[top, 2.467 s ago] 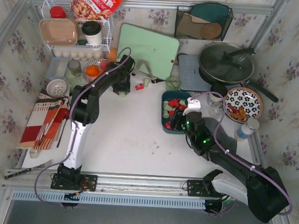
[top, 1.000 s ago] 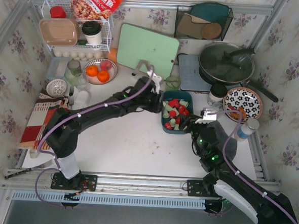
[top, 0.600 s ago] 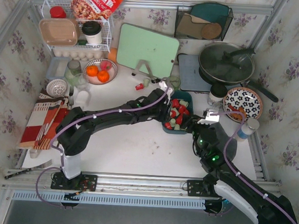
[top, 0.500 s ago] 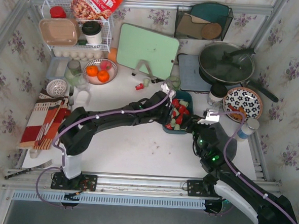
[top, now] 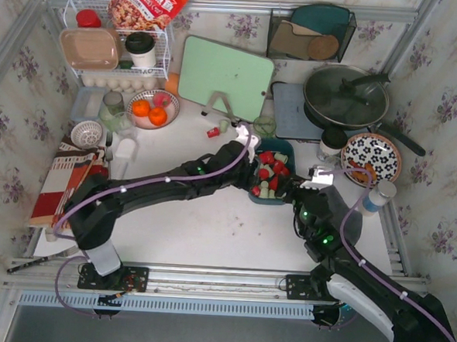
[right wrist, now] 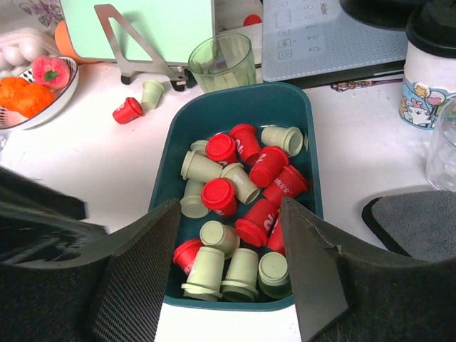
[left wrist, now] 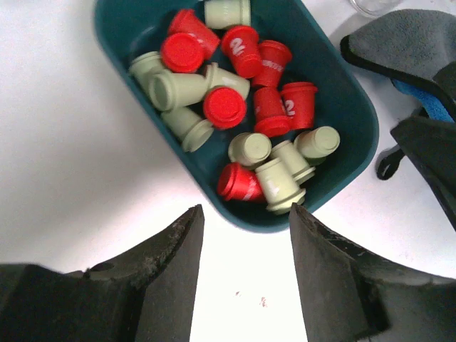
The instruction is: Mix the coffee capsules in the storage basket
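Loose capsules: two lie on the table outside the bin, a red capsule (top: 213,131) and a green capsule (top: 225,125), close together by the foot of the cutting board (top: 223,74). You may want them gathered in, but that is your call.
Left claw (left wrist: 246,214): the fingers are apart and hold nothing. The wrist view shows them poised over the table just short of the basket's near rim, not among the capsules.
Basket (left wrist: 342,107): it sits flat on the table between the two arms, with the green glass (top: 264,127) just beyond its far end. From above, the left arm covers part of its left side.
Capsules (right wrist: 217,194): all but the two strays lie inside the basket, tumbled on their sides and ends. The reds run in a band through the middle, while the greens gather along the left side and the near end.
Right claw (right wrist: 229,206): this one is also spread and empty, hovering at the near end of the basket and looking down its length.
Step in hand: I judge you are between stirs, with both claws lined up on the basket and neither touching a capsule.
Next move: lower one claw into the pile and sweep the green cluster through the red band. Keep the other claw clear of its path, and push gently so the light basket does not slide or spill.
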Controlling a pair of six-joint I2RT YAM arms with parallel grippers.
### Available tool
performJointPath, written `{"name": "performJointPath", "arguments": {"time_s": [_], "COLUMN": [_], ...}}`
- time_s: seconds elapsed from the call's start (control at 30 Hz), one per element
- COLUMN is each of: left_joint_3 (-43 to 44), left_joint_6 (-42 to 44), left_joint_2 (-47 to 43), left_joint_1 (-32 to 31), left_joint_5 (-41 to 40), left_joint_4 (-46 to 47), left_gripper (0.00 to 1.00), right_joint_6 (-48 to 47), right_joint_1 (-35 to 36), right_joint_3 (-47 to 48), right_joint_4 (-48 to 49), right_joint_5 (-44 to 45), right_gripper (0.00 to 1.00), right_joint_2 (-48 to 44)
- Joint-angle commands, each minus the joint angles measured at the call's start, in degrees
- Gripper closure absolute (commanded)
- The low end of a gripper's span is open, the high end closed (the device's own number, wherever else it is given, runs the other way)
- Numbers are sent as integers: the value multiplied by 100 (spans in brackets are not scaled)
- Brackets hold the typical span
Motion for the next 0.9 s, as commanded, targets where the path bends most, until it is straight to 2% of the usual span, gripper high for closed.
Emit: {"name": "performJointPath", "arguments": {"time_s": [0.0,0.33,0.53,0.7,0.87], "left_joint_3": [-445,-1896,-2622,-3046,-3451], "left_joint_6": [285,498,522,416,222], "left_joint_2": [-654,-2527,-3518,-3979,-4394], "left_joint_1": [5,5,12,33,46], "left_joint_5": [-686,-2173,-2843,-3361,-3759], "left_joint_4": [303,-183,-442,-546,-549], "left_gripper": [42,41,39,36,33], "right_joint_6": [-132,-484,-614,-359,368], "right_joint_1": [2,2,8,54,121], "right_joint_3": [135,609,1430,2371,3363], "right_joint_4": [81,290,-40,-339,-560], "right_joint_5": [-253,-1364,-1881,-1848,-1446], "right_gripper": [35,35,36,36,38], "right_joint_2": [313,1614,2543,3211,4063]}}
